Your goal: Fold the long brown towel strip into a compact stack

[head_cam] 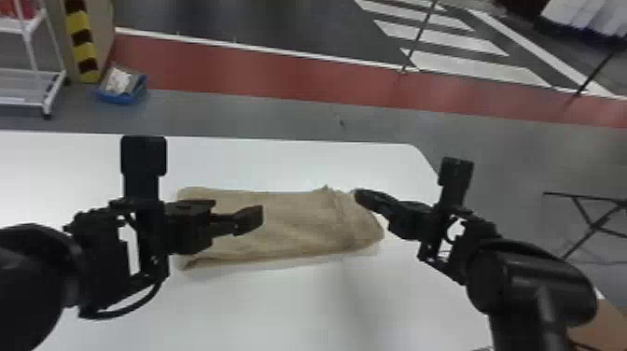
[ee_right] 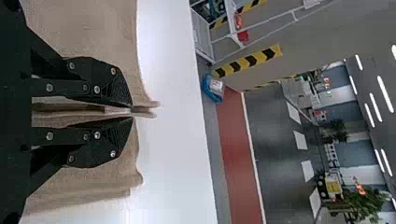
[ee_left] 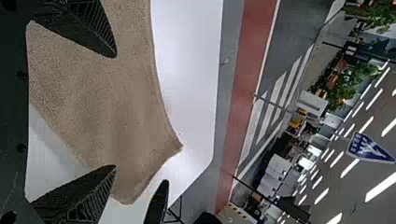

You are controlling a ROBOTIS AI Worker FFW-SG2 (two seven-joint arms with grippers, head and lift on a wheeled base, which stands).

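Towel (head_cam: 289, 224), brown and softly napped, lies as a flat, lightly creased oblong across the white table (head_cam: 280, 308), a raised fold marking its right-hand end. Right gripper (head_cam: 361, 197): clenched on a pinched edge. Left gripper (head_cam: 239, 213), over the opposite end: released, fingers apart.

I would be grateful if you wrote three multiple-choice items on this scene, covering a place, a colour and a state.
1. The towel lies on:
A) a trolley
B) the table
C) a chair

2. The tub on the floor is:
A) blue
B) green
C) orange

3. The right hand is:
A) wide open
B) shut on nothing
C) pinching the towel

1 B: white tabletop surrounds the towel.
2 A: its rim is blue.
3 C: brown fabric pokes out between its closed fingertips.
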